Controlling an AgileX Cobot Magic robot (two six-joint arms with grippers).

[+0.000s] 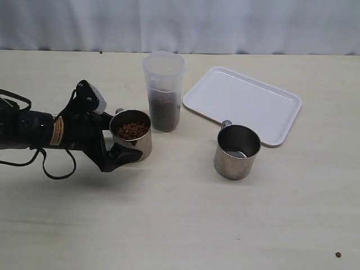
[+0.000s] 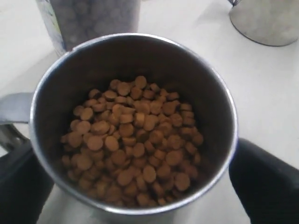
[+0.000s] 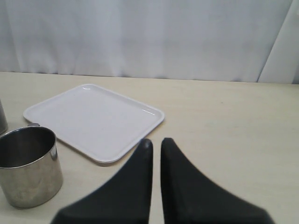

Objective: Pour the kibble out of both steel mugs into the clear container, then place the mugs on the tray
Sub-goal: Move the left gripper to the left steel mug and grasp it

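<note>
A steel mug [image 1: 140, 147] holding brown kibble [image 1: 131, 130] stands upright on the table, left of the clear container [image 1: 163, 84]. My left gripper [image 1: 128, 140] is open around this mug, one black finger [image 2: 264, 182] on each side of its wall; the left wrist view looks down at the kibble [image 2: 133, 144]. The container is partly filled with kibble [image 1: 164, 115]. The second steel mug [image 1: 237, 152] stands upright beside the white tray [image 1: 242, 101] and looks empty. My right gripper [image 3: 156, 142] is shut with nothing in it, hovering near the tray [image 3: 93, 119] and that mug [image 3: 28, 165].
A stray pellet [image 1: 338, 255] lies near the table's front right corner. A pale curtain runs along the far edge. The left arm's cables [image 1: 53, 166] trail over the table on the left.
</note>
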